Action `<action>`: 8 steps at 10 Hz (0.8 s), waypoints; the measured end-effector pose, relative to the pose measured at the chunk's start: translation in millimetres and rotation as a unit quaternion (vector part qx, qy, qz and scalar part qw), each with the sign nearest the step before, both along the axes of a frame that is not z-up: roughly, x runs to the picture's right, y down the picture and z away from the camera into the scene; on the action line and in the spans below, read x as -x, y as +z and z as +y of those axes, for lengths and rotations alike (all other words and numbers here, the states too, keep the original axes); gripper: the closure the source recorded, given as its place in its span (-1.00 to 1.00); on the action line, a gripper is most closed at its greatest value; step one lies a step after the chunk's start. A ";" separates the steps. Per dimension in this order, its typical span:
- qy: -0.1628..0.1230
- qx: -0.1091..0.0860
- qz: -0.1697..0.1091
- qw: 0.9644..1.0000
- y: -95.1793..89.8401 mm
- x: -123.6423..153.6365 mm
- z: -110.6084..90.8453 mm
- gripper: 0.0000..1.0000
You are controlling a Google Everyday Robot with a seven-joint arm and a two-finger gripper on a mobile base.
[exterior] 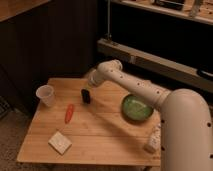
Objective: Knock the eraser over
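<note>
Gripper (91,78) mostly hidden behind the white arm (135,90) at the table's (100,137) far edge, grip state can't tell; eraser (86,96) sits just in front of it, between cup (46,95) and green bowl (136,107), upright or tipped unclear.

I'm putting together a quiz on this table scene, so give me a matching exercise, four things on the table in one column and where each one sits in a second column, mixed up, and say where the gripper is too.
Things:
1. eraser
2. plastic cup
3. green bowl
4. pale square sponge

Places:
A. front left part of the table
B. far left edge of the table
C. right side of the table, under the arm
D. back middle of the table, just left of the gripper

The gripper hangs over the back of the wooden table, up and to the right of the eraser.

Pairs: 1-D, 2-B, 3-C, 4-A
</note>
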State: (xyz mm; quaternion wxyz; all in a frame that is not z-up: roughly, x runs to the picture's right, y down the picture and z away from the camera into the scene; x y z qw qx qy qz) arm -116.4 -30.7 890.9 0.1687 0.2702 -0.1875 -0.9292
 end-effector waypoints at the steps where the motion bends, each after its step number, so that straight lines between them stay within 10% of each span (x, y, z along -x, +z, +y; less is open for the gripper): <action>1: -0.003 -0.003 -0.004 1.000 -3.7 0.6 -1.1 0.06; 6: -0.020 -0.012 -0.018 1.000 -15.8 2.1 -2.1 0.51; 8: -0.024 -0.015 -0.024 0.999 -20.8 2.9 -2.3 0.39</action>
